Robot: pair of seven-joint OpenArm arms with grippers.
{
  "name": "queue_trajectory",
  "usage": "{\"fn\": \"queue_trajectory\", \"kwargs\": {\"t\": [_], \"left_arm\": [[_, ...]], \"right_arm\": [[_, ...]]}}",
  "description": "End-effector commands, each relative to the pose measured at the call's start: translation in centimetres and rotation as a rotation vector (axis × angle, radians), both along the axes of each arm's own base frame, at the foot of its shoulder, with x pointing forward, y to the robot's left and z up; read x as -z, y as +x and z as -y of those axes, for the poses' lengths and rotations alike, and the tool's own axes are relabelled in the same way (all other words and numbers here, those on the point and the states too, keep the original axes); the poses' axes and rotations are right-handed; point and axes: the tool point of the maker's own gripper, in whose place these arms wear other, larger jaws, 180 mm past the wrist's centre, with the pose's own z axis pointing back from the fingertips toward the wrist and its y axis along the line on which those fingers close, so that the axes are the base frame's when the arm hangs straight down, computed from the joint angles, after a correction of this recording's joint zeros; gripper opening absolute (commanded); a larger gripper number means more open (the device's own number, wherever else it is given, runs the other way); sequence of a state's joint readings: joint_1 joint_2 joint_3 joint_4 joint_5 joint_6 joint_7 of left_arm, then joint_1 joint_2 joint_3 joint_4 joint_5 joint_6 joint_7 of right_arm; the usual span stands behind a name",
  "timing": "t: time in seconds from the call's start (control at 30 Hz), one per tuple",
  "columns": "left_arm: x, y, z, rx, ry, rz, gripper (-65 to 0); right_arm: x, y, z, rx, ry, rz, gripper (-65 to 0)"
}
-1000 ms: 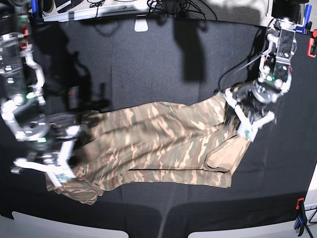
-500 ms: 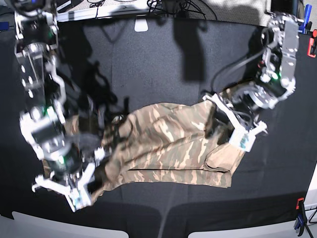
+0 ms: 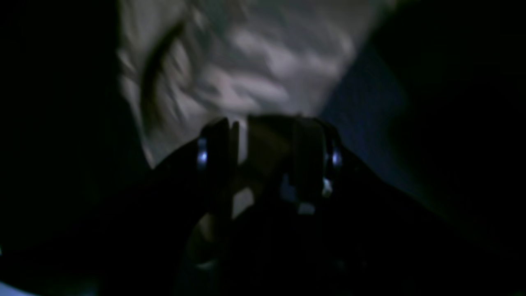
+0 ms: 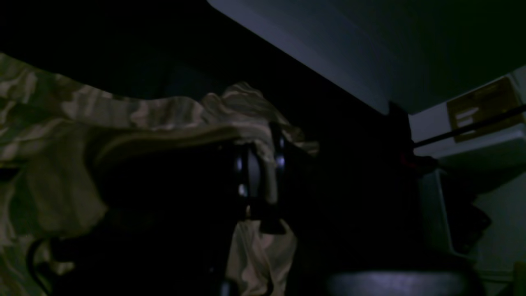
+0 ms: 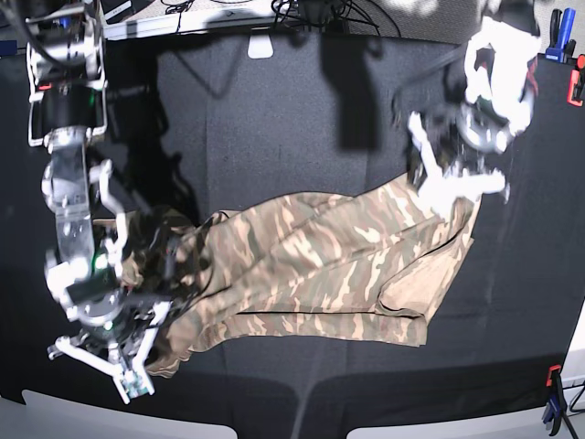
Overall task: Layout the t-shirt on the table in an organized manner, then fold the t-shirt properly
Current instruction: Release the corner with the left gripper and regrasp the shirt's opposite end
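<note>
The soft camouflage-print cloth t-shirt [image 5: 320,265] looks matt and rumpled, its plain tan inner side smoother. The black cloth surface [image 5: 274,128] beneath is matt and faintly creased. The white end effector [image 5: 454,187] looks like hard, slightly glossy plastic.

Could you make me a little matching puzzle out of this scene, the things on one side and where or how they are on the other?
Things:
1. t-shirt
2. table
3. right gripper
4. left gripper

Descriptions:
A. black cloth surface underneath everything
B. camouflage print, lying crumpled and stretched across the middle
C. pinched shut on a bunched bit of fabric
D. white fingers at the shirt's end on the right of the base view

Pairs: 1-B, 2-A, 3-C, 4-D
</note>
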State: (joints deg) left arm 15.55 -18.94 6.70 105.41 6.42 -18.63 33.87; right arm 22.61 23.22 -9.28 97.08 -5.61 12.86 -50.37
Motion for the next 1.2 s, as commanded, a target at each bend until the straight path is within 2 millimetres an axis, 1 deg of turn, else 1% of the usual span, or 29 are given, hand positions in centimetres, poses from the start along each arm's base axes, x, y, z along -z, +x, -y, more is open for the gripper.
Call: {"fn": "queue_trajectory", "kwargs": {"t": [0.0, 0.1, 0.17, 0.23, 0.3, 0.37, 0.43, 0.57, 0.6, 0.63, 0.73, 0.8, 0.83, 0.87, 0.9, 0.97, 1.07, 1.17], "left_arm": [[-0.7, 0.1, -0.3, 0.008, 0.013, 0.033, -41.3], [0.4, -1.4, -1.1, 0.019, 0.056, -0.002, -41.3], [0.6, -1.9, -1.5, 0.035, 0.08, 0.005, -41.3], [0.1, -1.6, -1.3, 0.06, 0.081, 0.053, -41.3], [-0.5, -1.1, -0.9, 0.081, 0.077, 0.1, -41.3], [-0.5, -0.9, -0.7, 0.094, 0.062, 0.123, -41.3], [0.6, -1.1, -1.0, 0.086, 0.066, 0.096, -41.3], [4.2, -1.8, -3.1, 0.077, 0.166, 0.016, -41.3], [4.7, -1.8, -3.8, 0.065, 0.198, 0.012, -41.3], [4.8, -1.5, -4.6, 0.04, 0.229, 0.033, -41.3], [3.4, -0.3, -6.1, -0.022, 0.298, 0.134, -41.3], [2.8, 0.2, -6.2, -0.028, 0.305, 0.156, -42.0], [2.7, 0.2, -6.1, -0.028, 0.302, 0.159, -43.5], [2.6, 0.4, -6.0, -0.028, 0.3, 0.163, -46.7], [2.5, 0.5, -6.0, -0.029, 0.297, 0.167, -52.2], [2.2, 0.9, -6.1, -0.031, 0.298, 0.176, -65.0], [1.3, 2.1, -6.1, -0.038, 0.3, 0.204, -65.0], [-1.0, 4.3, -6.2, -0.063, 0.3, 0.278, -65.0]], "right_arm": [[-2.4, 1.0, 0.4, -0.007, -0.015, 0.062, -65.0], [-2.0, 1.8, 1.1, 0.0, -0.03, 0.033, -65.0], [-1.7, 2.3, 2.0, 0.027, -0.049, 0.018, -65.0], [-1.3, 2.6, 2.5, 0.04, -0.048, 0.0, -65.0], [-0.9, 2.6, 2.5, 0.036, -0.051, -0.012, -65.0], [-0.8, 2.5, 2.5, 0.033, -0.053, -0.017, -65.0], [-0.8, 2.5, 2.5, 0.033, -0.053, -0.016, -65.0], [-0.8, 2.5, 2.4, 0.032, -0.053, -0.015, -65.0], [-0.8, 2.6, 2.4, 0.031, -0.052, -0.014, -65.0], [-0.9, 2.6, 2.4, 0.028, -0.051, -0.011, -65.0], [-0.9, 2.6, 2.1, 0.019, -0.037, -0.009, -65.0], [-0.9, 2.6, 2.1, 0.019, -0.037, -0.008, -65.0], [-0.9, 2.6, 2.1, 0.019, -0.037, -0.008, -65.0], [-0.9, 2.6, 2.1, 0.019, -0.037, -0.008, -65.0], [-0.9, 2.6, 2.1, 0.019, -0.037, -0.009, -65.0], [-0.9, 2.6, 2.1, 0.019, -0.037, -0.009, -65.0], [-0.9, 2.6, 2.1, 0.019, -0.037, -0.009, -65.0], [-0.9, 2.6, 2.1, 0.019, -0.037, -0.009, -65.0]]}}
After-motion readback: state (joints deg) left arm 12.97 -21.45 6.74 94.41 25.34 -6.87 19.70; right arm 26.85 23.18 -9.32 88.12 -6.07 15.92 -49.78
